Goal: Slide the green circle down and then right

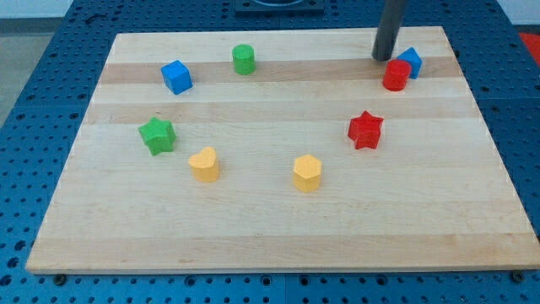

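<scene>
At the view's top, green circle (244, 59) — well left of my tip (383, 57), apart, tip beside red cylinder (396, 75) — grasping nothing.

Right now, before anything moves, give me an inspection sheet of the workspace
Surface: wooden board, flat, lying on a blue perforated table.
Job's things: green circle near the view's top, left of centre, upright.
Clutter: blue cube; green star; yellow heart; yellow hexagon; red star; red cylinder touching or overlapping a blue block behind it.
Grippers: none; my tip is at the view's top right, just left of the red cylinder, far right of the green circle.
Cables: nothing seen.
Surroundings: dark fixture at the top edge.
</scene>
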You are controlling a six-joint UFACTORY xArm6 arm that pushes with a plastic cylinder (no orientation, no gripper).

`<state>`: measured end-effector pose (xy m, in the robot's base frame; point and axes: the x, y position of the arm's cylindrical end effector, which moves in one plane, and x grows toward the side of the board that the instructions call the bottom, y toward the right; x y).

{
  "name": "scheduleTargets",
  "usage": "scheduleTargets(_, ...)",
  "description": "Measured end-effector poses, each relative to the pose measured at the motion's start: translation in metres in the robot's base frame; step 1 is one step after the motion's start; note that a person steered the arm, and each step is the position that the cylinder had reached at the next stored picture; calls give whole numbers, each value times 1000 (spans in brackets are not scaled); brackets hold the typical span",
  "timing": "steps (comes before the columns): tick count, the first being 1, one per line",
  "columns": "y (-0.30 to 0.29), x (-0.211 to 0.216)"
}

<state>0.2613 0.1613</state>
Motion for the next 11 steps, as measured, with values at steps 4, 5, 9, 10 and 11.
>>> scheduleTargets(4, -205, -23)
scheduleTargets(5, -246, -15)
scheduleTargets(9, -175, 103)
scheduleTargets(10, -185, 103)
scheduleTargets(11, -194, 110)
